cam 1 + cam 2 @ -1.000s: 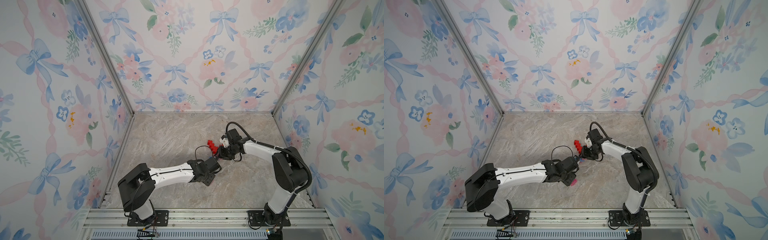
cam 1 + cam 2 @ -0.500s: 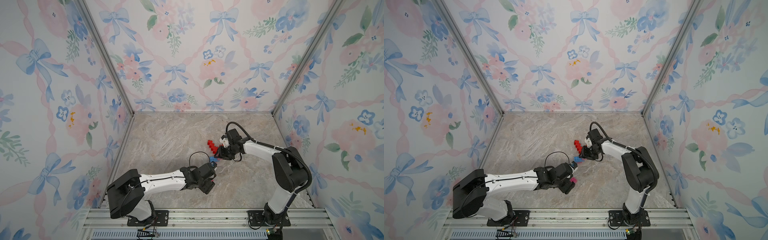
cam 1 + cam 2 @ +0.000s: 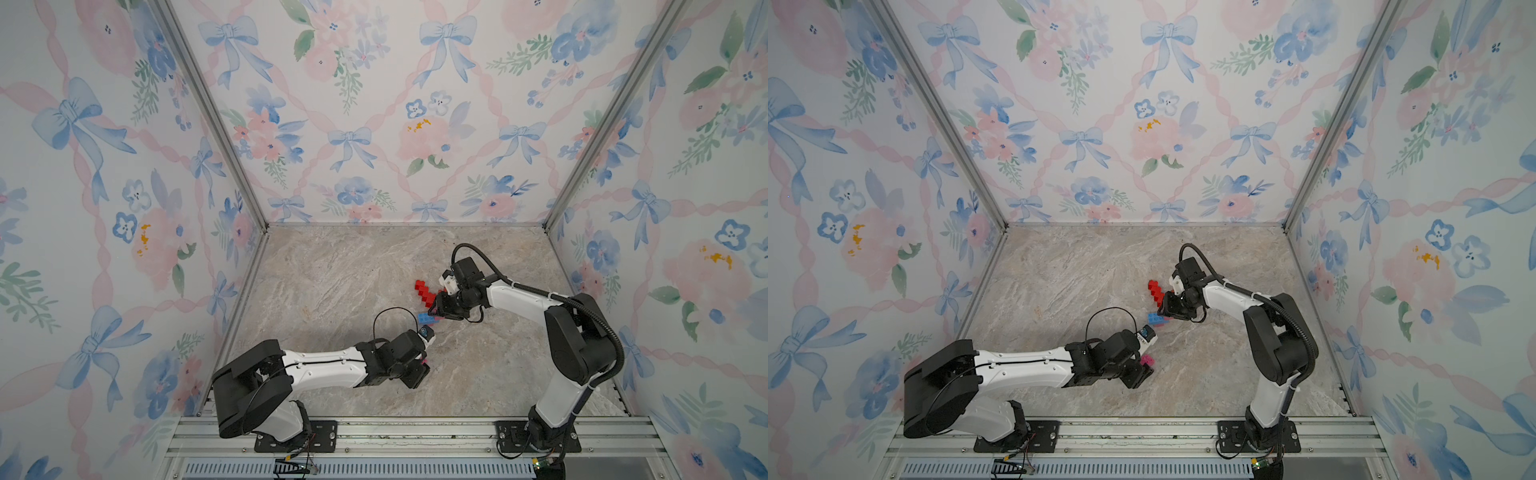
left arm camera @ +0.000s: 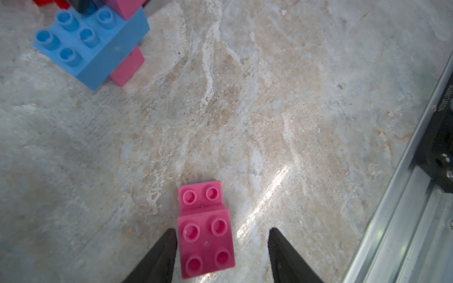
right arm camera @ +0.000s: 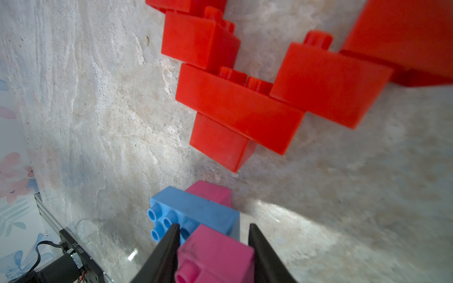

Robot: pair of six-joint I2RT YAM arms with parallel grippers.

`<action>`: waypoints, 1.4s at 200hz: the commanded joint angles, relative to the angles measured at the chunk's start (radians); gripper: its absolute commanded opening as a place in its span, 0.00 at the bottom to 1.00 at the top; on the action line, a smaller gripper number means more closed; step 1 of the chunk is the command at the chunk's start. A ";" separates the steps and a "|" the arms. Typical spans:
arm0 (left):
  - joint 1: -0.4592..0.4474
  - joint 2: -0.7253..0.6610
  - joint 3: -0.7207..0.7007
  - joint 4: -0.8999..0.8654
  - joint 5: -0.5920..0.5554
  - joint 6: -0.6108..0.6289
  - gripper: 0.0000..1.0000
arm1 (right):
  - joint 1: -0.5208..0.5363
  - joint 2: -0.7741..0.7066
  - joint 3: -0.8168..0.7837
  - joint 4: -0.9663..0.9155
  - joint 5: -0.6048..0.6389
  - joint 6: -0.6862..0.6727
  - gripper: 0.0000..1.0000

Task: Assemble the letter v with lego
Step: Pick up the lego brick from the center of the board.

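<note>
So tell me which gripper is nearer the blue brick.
Right. The right gripper is shut on a pink brick that touches the blue brick. The left gripper stands well apart from it, open around a separate pink pair.

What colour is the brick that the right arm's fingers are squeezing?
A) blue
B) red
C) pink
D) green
C: in the right wrist view, the right arm's fingers press on both sides of a pink brick. The blue brick sits just beyond it, and the red bricks lie apart from the fingers.
</note>
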 commanded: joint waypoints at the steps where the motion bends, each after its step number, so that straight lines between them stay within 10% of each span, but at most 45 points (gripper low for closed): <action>1: 0.009 -0.029 -0.064 0.084 0.019 -0.010 0.60 | 0.009 -0.016 0.007 -0.032 0.012 -0.017 0.46; 280: 0.044 0.097 -0.060 0.194 0.043 -0.030 0.41 | 0.008 -0.018 0.007 -0.048 0.012 -0.034 0.46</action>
